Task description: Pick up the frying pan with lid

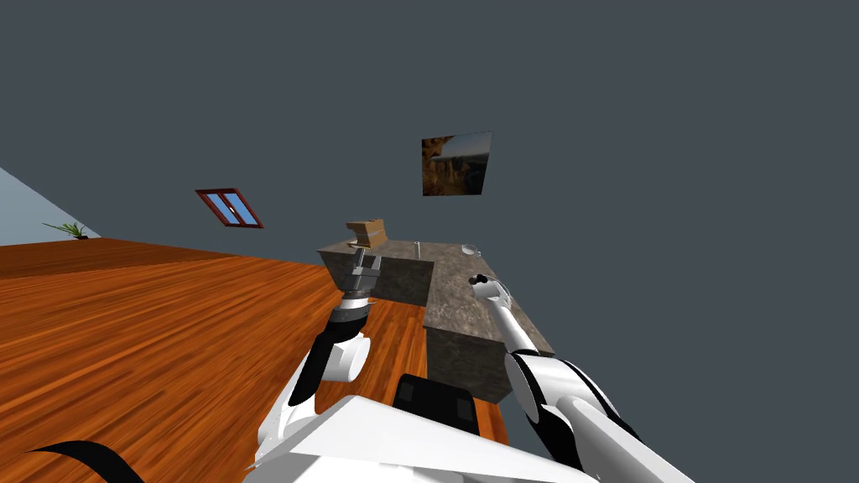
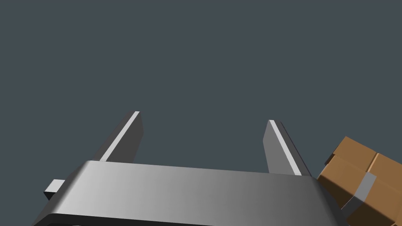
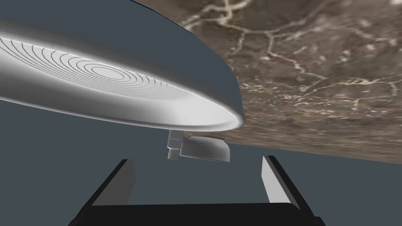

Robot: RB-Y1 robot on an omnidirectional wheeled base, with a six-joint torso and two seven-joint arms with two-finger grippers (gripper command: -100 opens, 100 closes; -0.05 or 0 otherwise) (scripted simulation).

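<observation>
Head cam: my right arm is stretched forward over the stone counter [image 1: 457,302], with the right gripper [image 1: 481,281] low above the top. The left gripper [image 1: 362,270] is raised by the counter's near corner, short of a cardboard box [image 1: 367,232].

Left wrist cam: fingers spread, nothing in them, box just off to one side. Swing that arm carelessly and it could clip the box.

Right wrist cam: the frying pan [image 3: 117,78] is right in front, over the counter. The small grey things farther along the counter are separate objects, ahead of the spread, empty fingers. My worry is that a pinch on the pan's rim would be shallow, so the pan could tip or the lid slide off. Can't make out the lid from here.
</observation>
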